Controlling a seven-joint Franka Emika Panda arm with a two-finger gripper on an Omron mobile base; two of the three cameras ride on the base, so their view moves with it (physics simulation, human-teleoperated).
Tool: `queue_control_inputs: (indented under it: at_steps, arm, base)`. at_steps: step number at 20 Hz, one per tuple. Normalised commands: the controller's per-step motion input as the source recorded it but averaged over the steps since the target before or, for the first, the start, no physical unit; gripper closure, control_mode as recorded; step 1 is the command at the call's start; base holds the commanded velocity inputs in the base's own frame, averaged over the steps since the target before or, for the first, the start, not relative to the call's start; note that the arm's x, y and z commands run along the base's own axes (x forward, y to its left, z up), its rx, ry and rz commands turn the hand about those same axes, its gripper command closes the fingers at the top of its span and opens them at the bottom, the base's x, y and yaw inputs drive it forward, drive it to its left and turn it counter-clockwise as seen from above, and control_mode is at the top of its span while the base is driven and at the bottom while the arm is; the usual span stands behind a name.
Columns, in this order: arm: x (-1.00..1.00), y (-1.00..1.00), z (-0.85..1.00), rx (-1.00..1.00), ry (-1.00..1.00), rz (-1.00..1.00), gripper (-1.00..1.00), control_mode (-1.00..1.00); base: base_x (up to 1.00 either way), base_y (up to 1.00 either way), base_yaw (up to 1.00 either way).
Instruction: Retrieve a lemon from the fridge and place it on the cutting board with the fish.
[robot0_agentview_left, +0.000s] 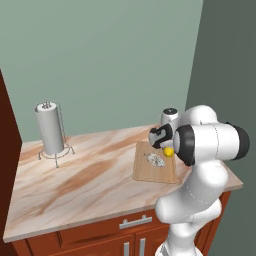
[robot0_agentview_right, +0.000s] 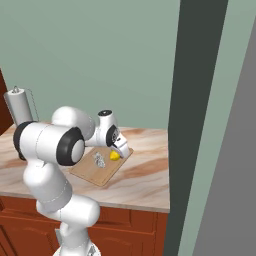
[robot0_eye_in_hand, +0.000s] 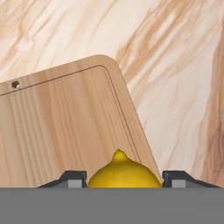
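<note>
Kitchen corner, pale green wall behind; dark grey fridge standing tall at the right edge of the right base view. Marbled beige worktop over red-brown cabinets with bar pulls. Paper towel roll upright on a wire stand, far left of the worktop, well apart from the work area. Cutting board, light wood, flat near the right end of the worktop, a small hole near one edge and a groove along the edge visible in the hand view. Fish, pale silver, lying on the board toward its middle. Hand poised low over the board's far right part, fingers part-way apart and closed on either side of the lemon, dark fingertips flanking the fruit in the hand view. Lemon bright yellow, nub pointing away from the hand, held just above the board near its rounded corner, just beside the fish but apart from it; contact with the board not determinable. Step in hand, judged: placement, late in the task, fruit already brought over the board. Next move, judged: short descent until the lemon rests on the wood, then widening of the fingers and a straight lift clear, with care against rolling toward the nearby edge.
</note>
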Motion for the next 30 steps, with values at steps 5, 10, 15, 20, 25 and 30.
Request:
queue_control_inputs:
  at_steps: [5,10,15,20,25,30]
  arm:
    - [0.00,0.03,-0.03,0.00,0.00,0.00,1.00,-1.00]
    - [0.00,0.18,0.00,0.00,0.00,-0.05,1.00,-1.00]
    - [0.00,0.31,-0.01,0.00,0.00,-0.08,1.00,-1.00]
    - [0.00,0.15,-0.10,0.00,0.00,-0.04,1.00,-1.00]
    - [0.02,0.00,-0.15,0.02,0.00,0.00,1.00,-1.00]
    - [0.00,0.00,-0.23,0.03,0.00,0.00,-1.00,-1.00]
  base:
    - [0.00,0.00,0.00]
    - [0.00,0.00,0.00]
    - [0.00,0.00,0.00]
    - [0.00,0.00,0.00]
    - [0.00,0.00,0.00]
    - [0.00,0.00,0.00]
